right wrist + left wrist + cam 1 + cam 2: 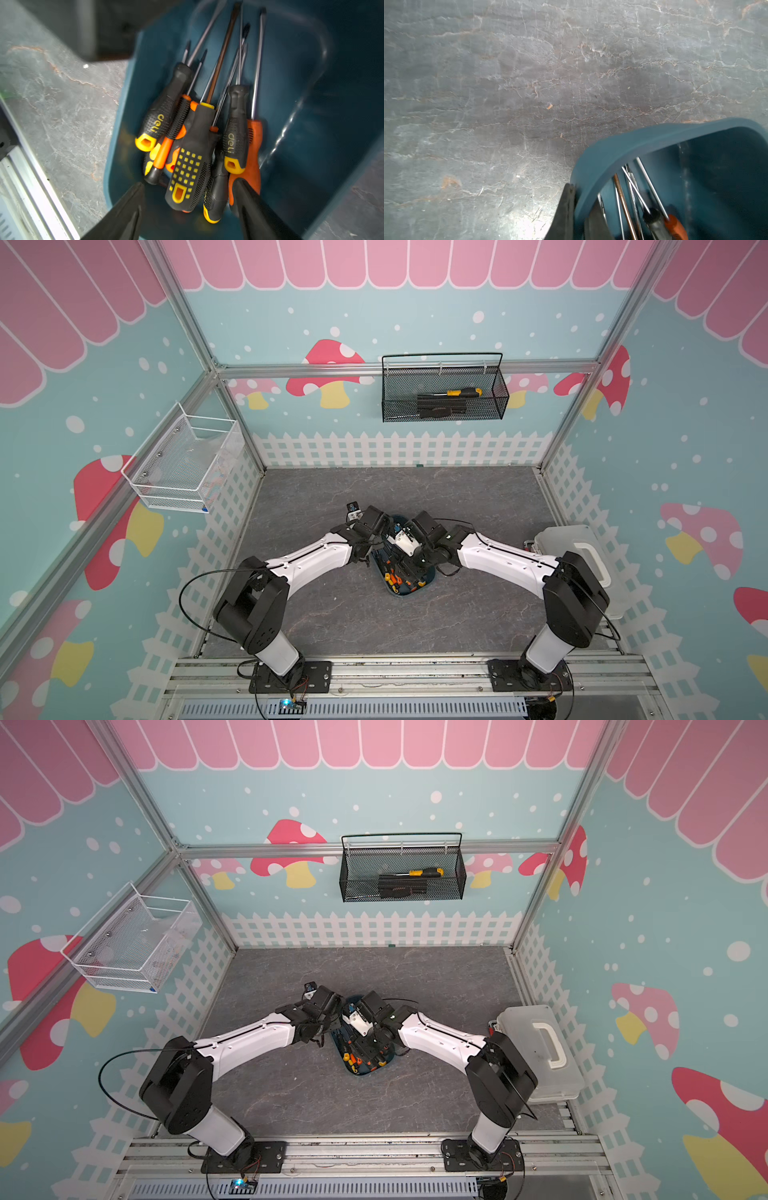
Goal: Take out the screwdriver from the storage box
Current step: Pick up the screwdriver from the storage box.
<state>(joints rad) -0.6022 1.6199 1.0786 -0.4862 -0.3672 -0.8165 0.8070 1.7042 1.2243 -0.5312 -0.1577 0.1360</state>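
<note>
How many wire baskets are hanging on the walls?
2: a black mesh basket on the back wall, and a white mesh basket on the left wall. None appears hidden.

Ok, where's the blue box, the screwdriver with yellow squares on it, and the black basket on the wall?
storage box [122, 124]: right wrist view, on its blue side wall.
yellow-squared screwdriver [188, 166]: right wrist view, on the middle of its handle.
black wire basket [478, 410]: in a top view, on its front mesh.
</note>
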